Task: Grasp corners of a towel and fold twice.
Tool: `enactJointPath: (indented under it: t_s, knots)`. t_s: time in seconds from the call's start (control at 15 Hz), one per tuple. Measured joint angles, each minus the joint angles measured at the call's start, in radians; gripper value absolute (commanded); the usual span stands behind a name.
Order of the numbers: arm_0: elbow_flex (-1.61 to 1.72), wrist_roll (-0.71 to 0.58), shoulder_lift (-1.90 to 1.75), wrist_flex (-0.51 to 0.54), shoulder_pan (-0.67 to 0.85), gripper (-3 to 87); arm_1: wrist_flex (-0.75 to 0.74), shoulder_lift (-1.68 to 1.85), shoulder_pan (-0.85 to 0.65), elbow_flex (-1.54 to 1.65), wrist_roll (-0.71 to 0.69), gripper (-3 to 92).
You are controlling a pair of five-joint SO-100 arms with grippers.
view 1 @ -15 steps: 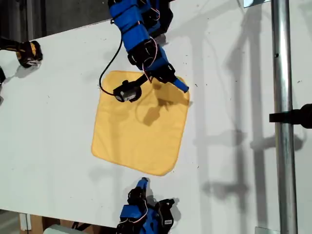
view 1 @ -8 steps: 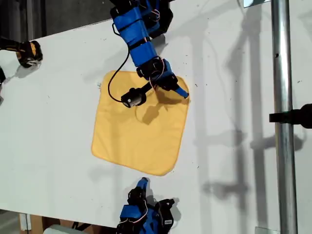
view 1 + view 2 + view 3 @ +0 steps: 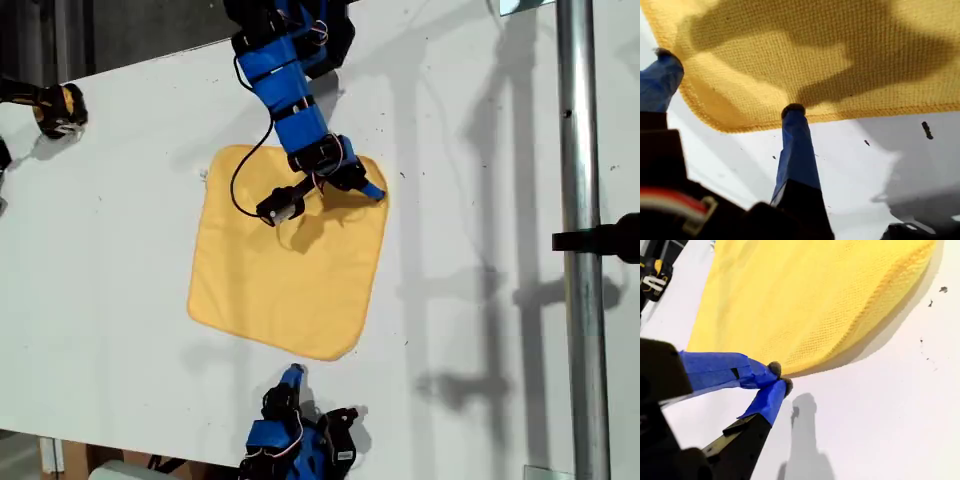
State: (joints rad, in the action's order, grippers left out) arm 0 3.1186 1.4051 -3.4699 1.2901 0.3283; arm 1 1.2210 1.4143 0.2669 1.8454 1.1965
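A white table carries a yellow-and-black object near its far corner, while a metal pole with a black clamp crosses its other end.

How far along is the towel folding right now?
No fold is made: the towel lies flat and fully spread on the table. In hand: my first gripper is open over a corner at the exterior view's upper right. My second gripper, shut and empty, sits off the near edge. Both folds remain.
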Motion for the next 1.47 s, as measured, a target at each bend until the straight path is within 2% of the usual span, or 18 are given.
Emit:
enactJointPath:
  t_s: [0.2,0.27,0.33,0.67,1.13,1.33,1.47]
  knots:
    - [0.000,0.000,0.000,0.000,0.000,-0.4,-0.043,-0.074,0.003,-0.003,0.009,28.8]
    - [0.000,0.000,0.000,0.000,0.000,-0.4,-0.046,-0.092,0.005,-0.011,0.014,20.4]
    - [0.000,0.000,0.000,0.000,0.000,-0.4,-0.048,-0.104,0.006,-0.029,0.015,7.6]
    - [0.000,0.009,0.000,0.000,0.000,-0.6,-0.060,-0.164,0.017,-0.101,0.021,-0.1]
    - [-0.035,0.060,0.000,-0.029,-0.032,-1.3,-0.071,-0.175,0.017,-0.117,0.021,-0.1]
    - [-0.207,0.081,0.100,-0.012,-0.067,-1.3,-0.089,-0.175,0.017,-0.117,0.014,-0.1]
    - [-0.397,0.067,0.334,-0.012,-0.106,-1.3,-0.091,-0.175,0.017,-0.117,0.009,-0.1]
